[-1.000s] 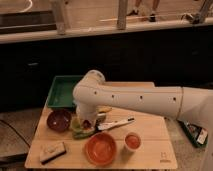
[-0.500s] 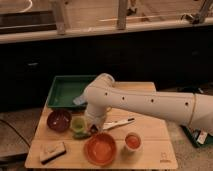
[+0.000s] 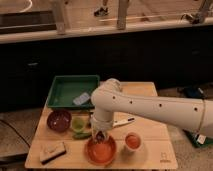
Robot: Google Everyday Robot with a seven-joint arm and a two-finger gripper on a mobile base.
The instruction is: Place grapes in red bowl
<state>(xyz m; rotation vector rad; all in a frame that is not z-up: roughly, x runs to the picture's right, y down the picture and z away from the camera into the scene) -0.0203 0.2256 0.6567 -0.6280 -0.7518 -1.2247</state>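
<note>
Gripper (image 3: 100, 136) above red bowl (image 3: 90, 151) rim

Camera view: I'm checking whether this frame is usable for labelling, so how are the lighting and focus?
Camera view: dim, warm light; the table is brighter than the dark wall behind it; everything looks soft and blurred; the gripper above the red bowl is smeared, so the grapes cannot be made out.
</note>
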